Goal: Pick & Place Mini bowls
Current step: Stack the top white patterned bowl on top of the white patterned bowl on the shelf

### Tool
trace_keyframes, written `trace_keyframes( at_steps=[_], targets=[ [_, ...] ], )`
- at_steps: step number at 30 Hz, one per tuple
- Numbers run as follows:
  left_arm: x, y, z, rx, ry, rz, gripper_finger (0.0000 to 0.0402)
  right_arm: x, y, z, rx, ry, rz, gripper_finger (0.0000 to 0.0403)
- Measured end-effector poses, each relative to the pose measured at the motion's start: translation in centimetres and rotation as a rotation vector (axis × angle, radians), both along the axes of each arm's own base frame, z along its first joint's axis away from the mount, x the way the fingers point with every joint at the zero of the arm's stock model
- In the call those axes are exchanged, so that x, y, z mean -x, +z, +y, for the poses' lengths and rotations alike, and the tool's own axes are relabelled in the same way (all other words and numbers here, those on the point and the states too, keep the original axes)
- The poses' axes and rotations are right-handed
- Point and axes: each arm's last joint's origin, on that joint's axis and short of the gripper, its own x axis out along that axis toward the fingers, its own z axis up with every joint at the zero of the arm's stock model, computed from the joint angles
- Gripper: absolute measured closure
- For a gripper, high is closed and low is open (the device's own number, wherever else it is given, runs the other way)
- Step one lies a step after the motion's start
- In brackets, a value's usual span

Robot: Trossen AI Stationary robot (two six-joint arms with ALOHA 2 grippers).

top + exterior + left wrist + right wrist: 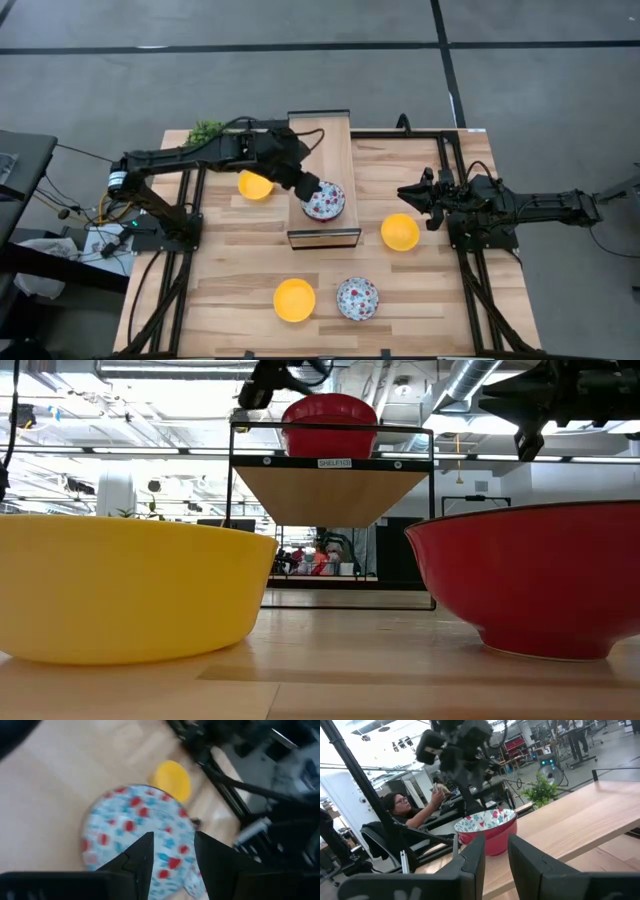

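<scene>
One floral bowl point(323, 200) is seated on the raised shelf point(333, 150), its rim below the left gripper point(306, 187). Right gripper point(411, 192) is held slightly open near a yellow bowl point(400, 232).

Shelf point(322, 150) mid-table: far half of top bare, near end taken by floral bowl point(323, 200) w/ left gripper point(304, 187) over its rim. Yellow bowl point(254, 185) just left of shelf, another point(400, 232) to its right near the right gripper point(414, 192). Near edge: yellow bowl point(294, 300) & floral bowl point(357, 298) side by side, small gap btwn. Plant point(206, 131) at far left corner.
</scene>
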Motion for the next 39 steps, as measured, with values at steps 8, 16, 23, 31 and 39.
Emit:
trace_keyframes(
  at_steps=[8,16,23,31,39],
  targets=[
    [-0.4,-0.2,-2.2,0.005,-0.111,-0.003,0.0262,0.0,0.0,0.0,0.000,0.000,0.000,0.0330],
    [-1.2,-1.3,-6.1,-0.078,-0.146,0.029,0.0262,0.0,0.0,0.0,0.000,0.001,0.000,0.0330],
    [-1.9,-2.1,-6.2,-0.177,-0.074,0.048,0.0262,0.0,0.0,0.0,0.000,0.003,0.000,0.0330],
    [-3.2,-4.0,-6.7,-0.206,-0.094,0.101,0.0262,0.0,0.0,0.0,0.000,0.004,0.000,0.0330],
    [-3.0,-3.6,-6.5,-0.231,-0.074,0.090,0.0262,0.0,0.0,0.0,0.000,0.005,0.000,0.0330]
  ],
)
